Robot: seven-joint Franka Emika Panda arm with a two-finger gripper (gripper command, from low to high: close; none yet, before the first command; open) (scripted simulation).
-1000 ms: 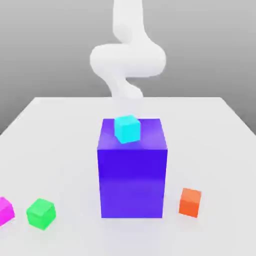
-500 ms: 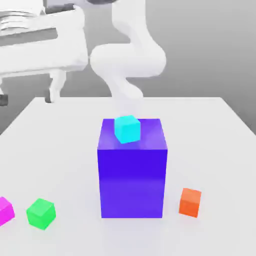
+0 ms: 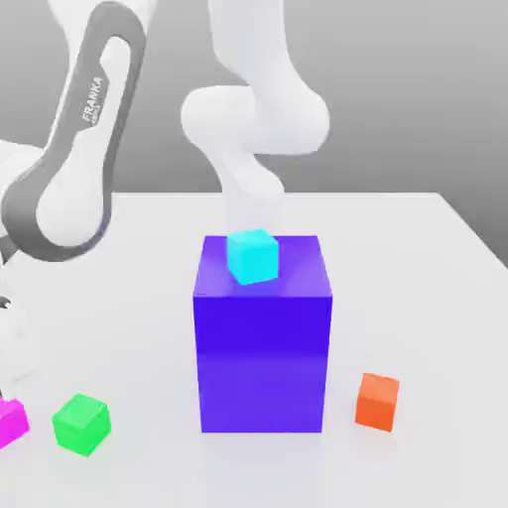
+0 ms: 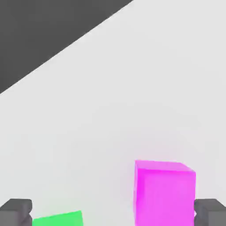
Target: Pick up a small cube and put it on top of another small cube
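Approach stage; no cube lifted, nothing stacked. Gripper (image 4: 113, 214) spread wide, empty, fingertips (image 4: 16, 211) flanking magenta cube (image 4: 164, 192) and green cube (image 4: 57, 219) near tabletop (image 3: 119, 298) front edge. Grasp, lift, placement remaining.

Smooth matt magenta cube (image 4: 164, 192), white table (image 3: 417, 258)

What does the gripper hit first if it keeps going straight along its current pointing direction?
Most likely the magenta cube: in the hand view it sits between the gripper fingertips, nearer one side, with the green cube close to the other fingertip. The gripper is open. Depth is unclear, so the green cube or table could come first.
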